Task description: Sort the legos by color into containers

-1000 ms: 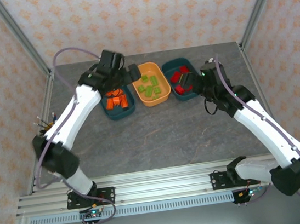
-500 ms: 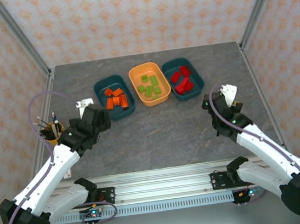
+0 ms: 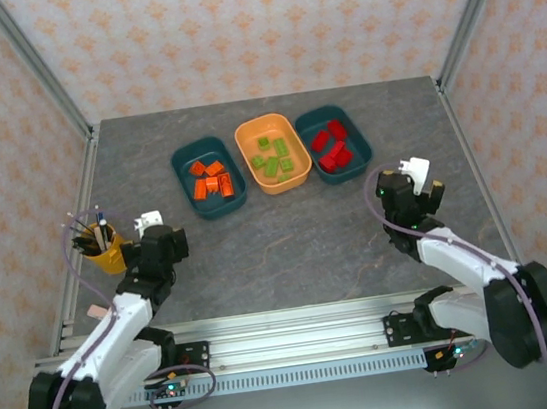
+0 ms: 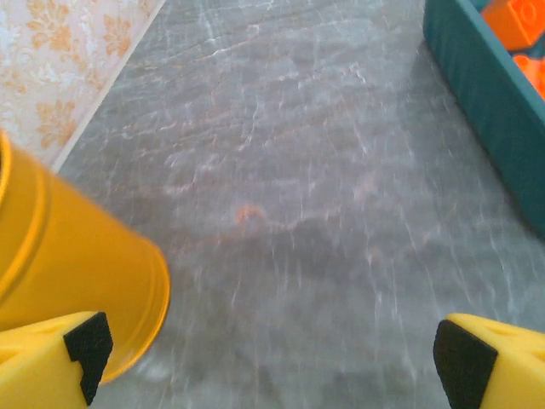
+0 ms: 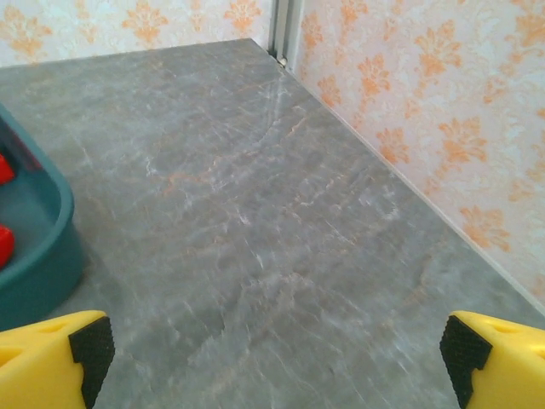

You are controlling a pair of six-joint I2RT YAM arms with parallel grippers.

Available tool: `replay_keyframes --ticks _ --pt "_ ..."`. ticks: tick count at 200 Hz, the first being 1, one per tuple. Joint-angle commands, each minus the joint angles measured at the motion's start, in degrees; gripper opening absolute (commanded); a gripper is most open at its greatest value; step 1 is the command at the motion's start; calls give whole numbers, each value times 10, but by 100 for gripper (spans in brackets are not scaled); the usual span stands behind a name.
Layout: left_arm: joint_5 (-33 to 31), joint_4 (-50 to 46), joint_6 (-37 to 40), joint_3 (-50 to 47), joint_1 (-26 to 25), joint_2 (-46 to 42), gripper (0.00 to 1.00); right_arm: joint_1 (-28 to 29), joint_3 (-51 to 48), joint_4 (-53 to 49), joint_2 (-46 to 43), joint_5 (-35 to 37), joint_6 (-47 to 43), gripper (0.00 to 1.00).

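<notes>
1. Grey marbled tabletop [image 3: 289, 248] carries three shallow plastic trays toward 12 o'clock.
2. Orange lego bricks [image 3: 210, 180] lie in the dark teal tray [image 3: 223, 207] at 9 o'clock, lime bricks [image 3: 273, 156] in the orange tray [image 3: 292, 181], red bricks [image 3: 331, 146] in the teal tray [image 3: 349, 173] at 3 o'clock.
3. I read left gripper [image 4: 274, 351] and right gripper [image 5: 277, 354] both spread wide, empty.

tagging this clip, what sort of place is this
Probably a robot test cell: wallpapered panels on aluminium posts box in a grey tabletop, with the left arm and right arm bolted to a rail.
</notes>
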Motion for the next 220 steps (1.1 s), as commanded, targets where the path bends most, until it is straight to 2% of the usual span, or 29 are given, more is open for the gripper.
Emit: replay_keyframes --ticks 1,12,28,41,63,74,87,99,111,120,128,135,220 --pt "67 132 28 39 40 103 100 -37 -8 132 72 -70 -24 100" --pt "85 163 32 62 47 151 100 -49 -2 165 103 -96 -30 100" --pt "99 202 36 96 54 213 100 -61 27 152 138 -126 -55 100" --pt "116 228 38 122 63 257 100 -69 24 193 157 -147 -78 100" --pt "128 249 51 149 73 307 100 -109 -3 253 174 -195 -47 100" --pt "144 254 49 145 79 308 100 -120 -27 302 188 -219 -42 100" --pt "158 303 57 111 79 296 100 -121 -47 366 212 -231 -48 100" --pt "160 372 57 66 79 290 100 -125 -40 331 201 -232 -43 100" --pt "154 463 57 29 78 309 100 -126 -43 348 207 -217 -36 100" --pt "151 417 54 43 78 300 100 -128 -36 328 204 -203 -28 100" --pt "145 445 58 37 75 307 100 -128 -29 324 208 -198 -27 100" --pt "144 422 57 43 75 301 100 -128 -21 305 208 -201 -29 99" --pt "139 430 59 41 71 304 100 -121 -18 303 210 -195 -35 99"
